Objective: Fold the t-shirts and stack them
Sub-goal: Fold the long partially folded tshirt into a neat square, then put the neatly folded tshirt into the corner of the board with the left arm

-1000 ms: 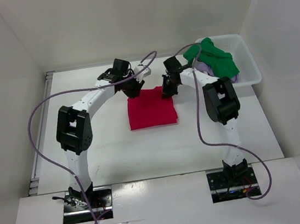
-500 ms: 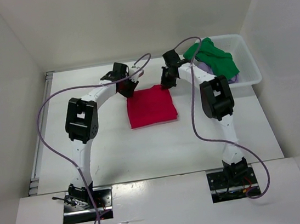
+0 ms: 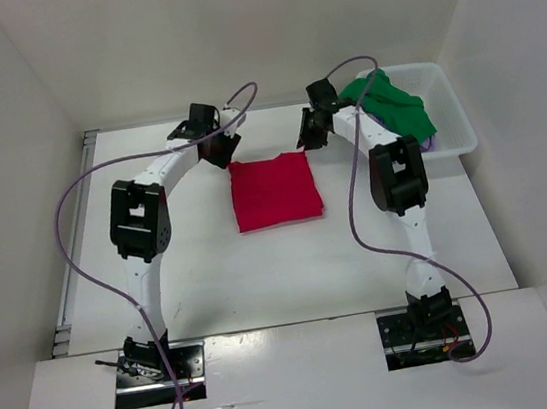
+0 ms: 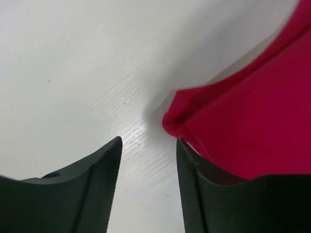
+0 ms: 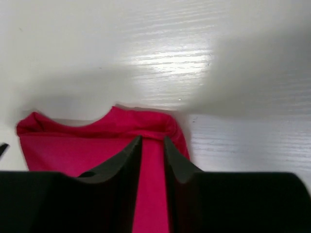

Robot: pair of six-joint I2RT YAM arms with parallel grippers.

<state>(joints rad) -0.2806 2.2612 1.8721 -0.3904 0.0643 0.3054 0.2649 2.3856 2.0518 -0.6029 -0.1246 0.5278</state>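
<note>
Both tools have drawn back off the red t-shirt, which lies folded flat on the surface. The left tool gapes empty beside its corner. The right tool stands slightly parted, gripping nothing. The green t-shirt sits in the basket.

I'm looking down on a white table, and up close it shows a faint wood grain. Plain white panels box it in: back wall, left wall, right wall. A metal rail runs along the table's left edge. Nearest me there's a white ledge. The light is soft and even, with one bright glare patch on the tabletop.
</note>
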